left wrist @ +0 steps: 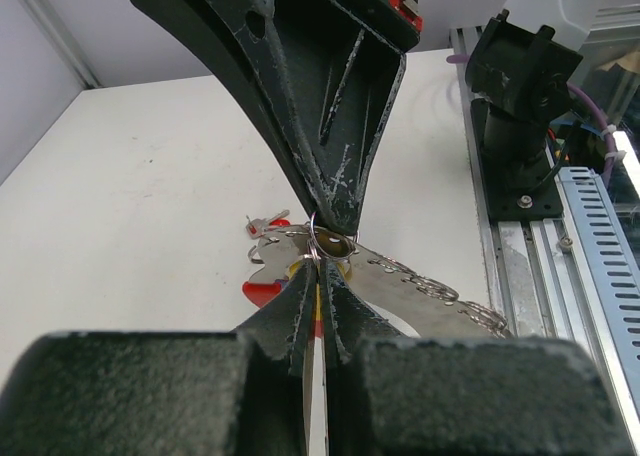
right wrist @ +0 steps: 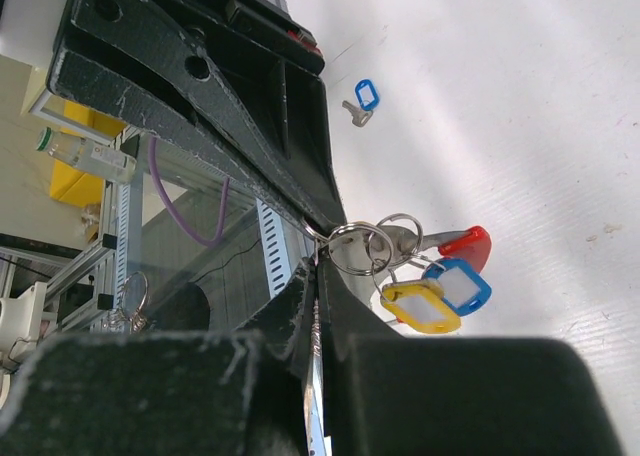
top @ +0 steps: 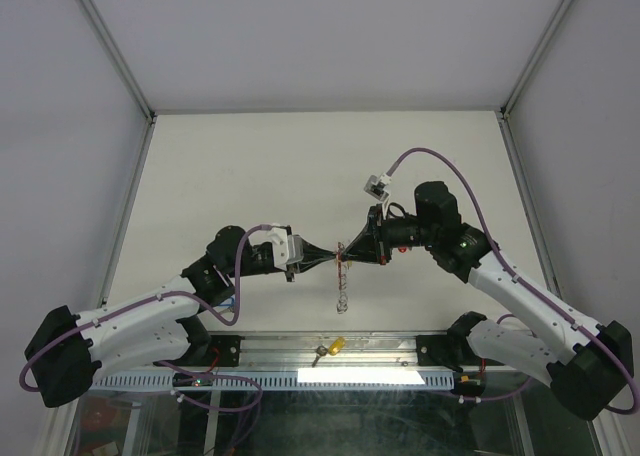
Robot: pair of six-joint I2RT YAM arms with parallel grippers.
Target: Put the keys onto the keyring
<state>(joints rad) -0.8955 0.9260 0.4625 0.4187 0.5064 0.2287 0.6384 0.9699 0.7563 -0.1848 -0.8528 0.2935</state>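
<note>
Keyring hangs in the air between the two hands, above the middle of the tabletop, its row of small rings trailing down from the pinch. The left hand is fully closed on a thin edge of it. The right hand is closed just as tight on the same cluster, with the tips of the two hands meeting at a split ring. Exactly which strip or ring each one bites I cannot tell. Three keys, tagged red, blue and yellow, dangle from the rings just beside the tips. A loose blue-tagged key lies on the tabletop well apart, and a yellow-tagged key sits at the near edge by the frame rail.

The step in hand looks like a re-grip of the keyring before fetching another key. To do it well, one hand should hold firm while the other releases slowly, so the hanging weight cannot twist the ring free. The open ring should end up turned outward and steady, and the dangling tags kept out of the pinch.
</note>
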